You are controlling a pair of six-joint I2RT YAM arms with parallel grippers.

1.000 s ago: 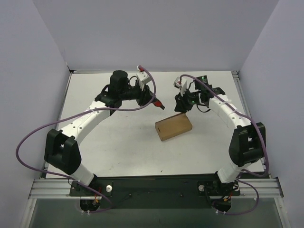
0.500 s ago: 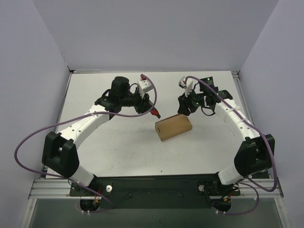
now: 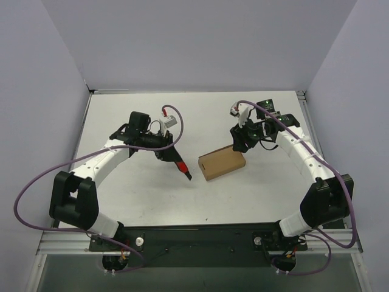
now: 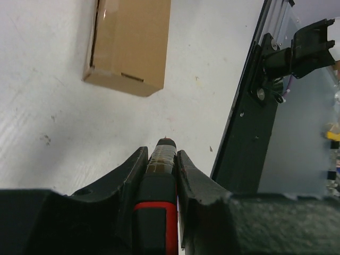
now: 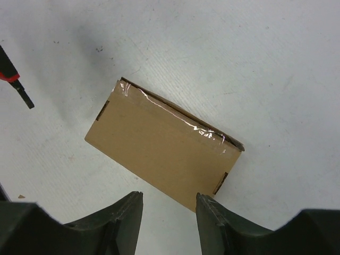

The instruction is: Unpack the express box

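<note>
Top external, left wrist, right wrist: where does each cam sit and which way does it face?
Top external: above and behind the bases, looking down on the table; left arm and right arm whole, express box between them.
Left wrist: on the left arm, angled down at the table; left gripper clamps the utility knife, base rail at right.
Right wrist: on the right arm, looking straight down; open right gripper over the box.
Shared: box in all three; knife tip also in right wrist.

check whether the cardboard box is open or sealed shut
Cut open: the express box lies flat, flaps closed, with clear tape slit along its seam.
</note>
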